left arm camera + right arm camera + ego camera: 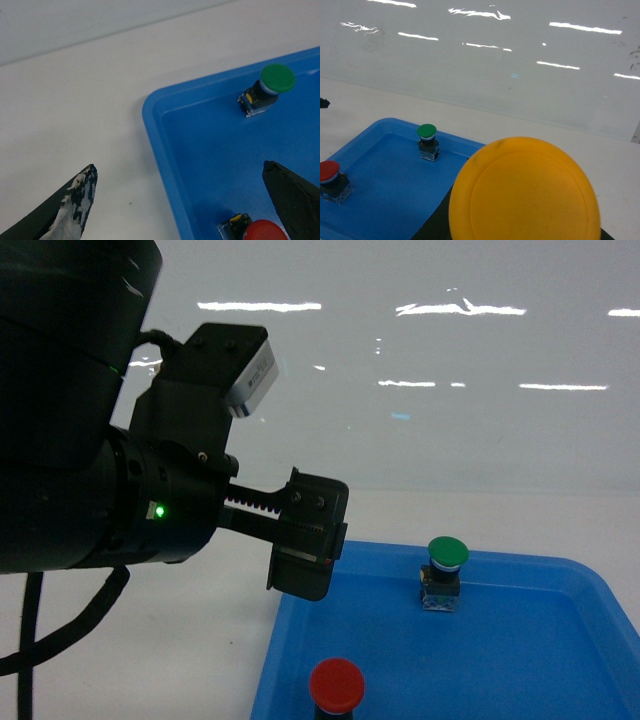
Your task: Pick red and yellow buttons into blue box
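Left gripper (175,200) hung wide open over the tray (290,640) corner, aimed toward red button (337,683); right gripper apparently held yellow button (524,192), ready for boxing.

White tabletop (75,100), shallow blue tray (165,145) resting on it, near a pale wall (520,75)

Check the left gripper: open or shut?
Open. The left gripper has its two fingers spread wide apart in the wrist view, nothing between them.
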Controlling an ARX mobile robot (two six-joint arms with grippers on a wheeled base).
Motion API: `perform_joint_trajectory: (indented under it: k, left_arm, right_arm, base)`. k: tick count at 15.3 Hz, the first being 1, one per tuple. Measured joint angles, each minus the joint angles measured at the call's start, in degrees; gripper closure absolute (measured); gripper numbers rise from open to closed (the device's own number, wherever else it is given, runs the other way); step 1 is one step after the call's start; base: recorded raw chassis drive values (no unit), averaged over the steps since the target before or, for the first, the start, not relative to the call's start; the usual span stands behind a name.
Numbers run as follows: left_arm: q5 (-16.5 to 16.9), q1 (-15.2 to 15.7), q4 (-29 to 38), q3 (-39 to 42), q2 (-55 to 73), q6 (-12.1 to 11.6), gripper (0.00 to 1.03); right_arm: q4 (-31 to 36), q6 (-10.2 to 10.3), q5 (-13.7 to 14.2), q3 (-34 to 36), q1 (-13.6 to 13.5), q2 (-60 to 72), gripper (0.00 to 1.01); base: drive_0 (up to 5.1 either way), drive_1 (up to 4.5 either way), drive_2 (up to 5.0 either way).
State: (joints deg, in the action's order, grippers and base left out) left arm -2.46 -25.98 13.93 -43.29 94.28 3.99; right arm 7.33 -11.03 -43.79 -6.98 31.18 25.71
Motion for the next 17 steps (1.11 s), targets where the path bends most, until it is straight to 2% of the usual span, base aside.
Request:
perform_joint_trajectory:
  k: [4, 7, 12, 15, 17]
  left_arm:
    - [2.56, 0.20, -4.90, -3.37, 5.11, 3.93, 0.05]
    - [3.34, -0.98, -7.78, -5.86, 7.63, 6.60, 0.05]
    - [7.15, -3.30, -11.45, -6.93, 7.63, 10.75, 0.05]
    - [7.72, -3.80, -11.78, -7.06, 7.65, 12.20, 0.05]
    - [7.58, -5.55, -10.54, -6.93, 12.22, 12.15, 0.05]
  right_arm:
    - [0.00, 0.00, -0.02, 0.00, 0.00, 0.00, 0.75]
    - [0.00, 0.00, 0.00, 0.00, 0.00, 0.00, 0.75]
    - [0.00, 0.00, 0.00, 0.00, 0.00, 0.00, 0.75]
    - [0.00, 0.00, 0.00, 0.00, 0.00, 0.00, 0.75]
    - [0.00, 0.00, 0.00, 0.00, 0.00, 0.00, 0.75]
  base:
    - [0.0, 0.00, 0.0]
    - [0.0, 0.00, 0.0]
    - [0.0, 0.00, 0.0]
    - [0.0, 0.00, 0.0]
    - [0.0, 0.00, 0.0]
